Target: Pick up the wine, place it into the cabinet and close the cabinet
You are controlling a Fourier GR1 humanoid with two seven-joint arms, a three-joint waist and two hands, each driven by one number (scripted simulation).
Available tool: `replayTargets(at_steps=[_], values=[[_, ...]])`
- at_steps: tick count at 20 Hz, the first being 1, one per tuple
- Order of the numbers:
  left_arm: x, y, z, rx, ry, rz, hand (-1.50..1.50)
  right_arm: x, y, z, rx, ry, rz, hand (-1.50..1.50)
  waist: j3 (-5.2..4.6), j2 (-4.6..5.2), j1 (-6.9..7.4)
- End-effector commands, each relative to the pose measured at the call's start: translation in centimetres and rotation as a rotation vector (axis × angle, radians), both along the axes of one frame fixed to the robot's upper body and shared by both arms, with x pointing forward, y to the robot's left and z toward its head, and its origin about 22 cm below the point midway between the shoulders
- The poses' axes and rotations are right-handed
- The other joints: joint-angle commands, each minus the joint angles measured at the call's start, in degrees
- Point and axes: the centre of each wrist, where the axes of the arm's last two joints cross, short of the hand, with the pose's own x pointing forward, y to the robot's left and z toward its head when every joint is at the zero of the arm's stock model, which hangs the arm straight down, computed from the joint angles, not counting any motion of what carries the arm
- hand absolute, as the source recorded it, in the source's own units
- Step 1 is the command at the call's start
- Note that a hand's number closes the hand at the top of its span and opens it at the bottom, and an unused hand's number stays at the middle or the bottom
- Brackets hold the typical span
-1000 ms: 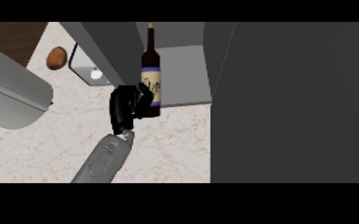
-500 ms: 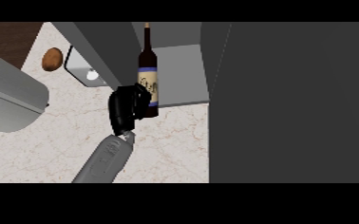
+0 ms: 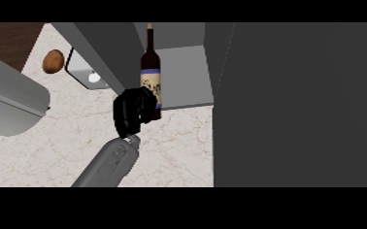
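One black left hand (image 3: 135, 110) curls round the base of the dark glass wine bottle (image 3: 150, 60), upright at the grey cabinet floor's (image 3: 188, 77) front edge; walls (image 3: 114, 53) at 9 and 3 o'clock, marble counter (image 3: 172, 148) open at 6.

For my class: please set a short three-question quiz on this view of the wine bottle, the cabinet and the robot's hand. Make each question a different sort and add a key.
1. True or false: the left hand is curled round the lower part of the wine bottle.
2. Multiple choice: where does the bottle show? A) inside a sink; B) at the front of the open cabinet's shelf; C) on a plate.
3. Fill in: the robot's ___ hand shows nowhere in the view.
Key: 1 true; 2 B; 3 right.
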Motion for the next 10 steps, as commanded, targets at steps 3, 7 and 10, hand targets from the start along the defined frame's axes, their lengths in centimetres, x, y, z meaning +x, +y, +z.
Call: replayTargets(at_steps=[3,7,10], values=[[5.1,-5.0,5.0,-0.006,0.041,-0.141,1.50,-0.2,-0.3,0.5,0.028,-0.003,0.014,-1.50,-0.92,1.79,-1.74],[4.6,-4.9,3.7,0.046,0.077,-0.099,1.50,-0.4,-0.3,0.2,0.041,-0.009,0.025,-1.50,-0.80,1.80,-2.77],[5.0,-4.5,4.0,0.060,0.094,-0.066,1.50,0.0,-0.4,0.4,0.017,-0.005,0.025,-1.50,-0.84,2.09,-2.06]])
